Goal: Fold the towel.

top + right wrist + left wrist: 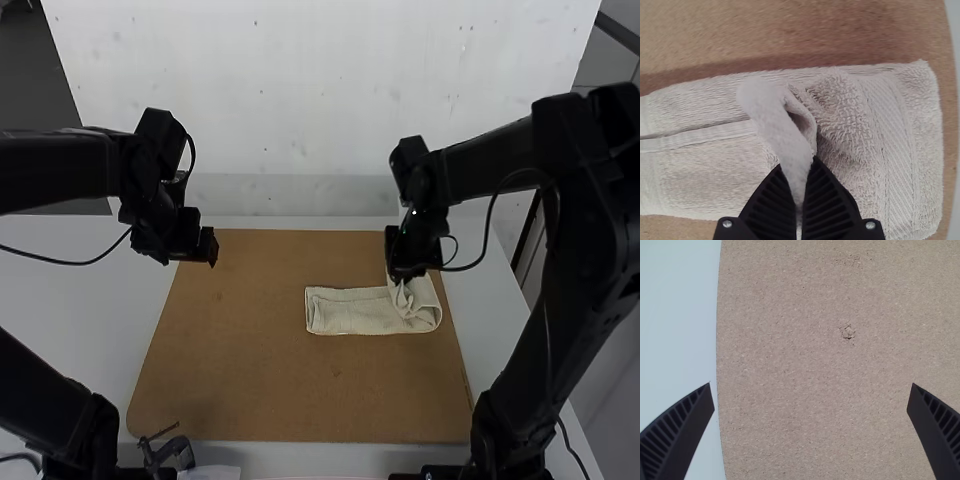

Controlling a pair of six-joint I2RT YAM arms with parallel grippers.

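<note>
Pinching bunched towel in its jaws, the right gripper hovers.

Brown board and everything around it: no text, label, brand, number or sign can be read.
</note>
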